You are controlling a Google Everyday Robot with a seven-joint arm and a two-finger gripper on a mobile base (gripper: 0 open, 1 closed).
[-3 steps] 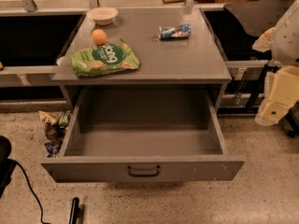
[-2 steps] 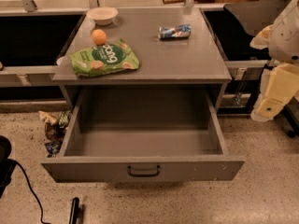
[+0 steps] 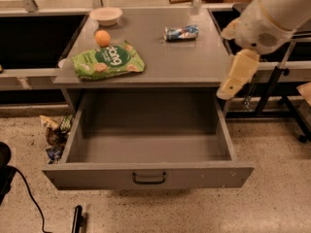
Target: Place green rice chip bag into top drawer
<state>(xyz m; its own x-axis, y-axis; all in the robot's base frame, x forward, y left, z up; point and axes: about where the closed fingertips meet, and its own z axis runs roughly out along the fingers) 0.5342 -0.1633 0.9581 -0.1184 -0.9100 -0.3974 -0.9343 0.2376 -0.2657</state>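
The green rice chip bag (image 3: 108,59) lies flat on the front left of the grey table top (image 3: 189,57), logo up. The top drawer (image 3: 146,171) is pulled fully out below it and shows an empty grey floor, with a small dark handle at the centre of its front panel. My gripper (image 3: 236,76) hangs from the pale arm that comes in from the upper right. It is at the table's front right corner, high above the drawer's right wall and far to the right of the bag. It holds nothing that I can see.
An orange (image 3: 102,38) sits just behind the bag, a white bowl (image 3: 106,15) at the back left, and a blue-silver can (image 3: 181,32) at the back right. Crumpled litter (image 3: 54,132) lies on the floor left of the drawer. Dark metal legs (image 3: 272,89) stand at the right.
The arm has swung left and towards the table. The gripper has moved from off to the right to the table's front right corner. Bag and drawer have not moved.
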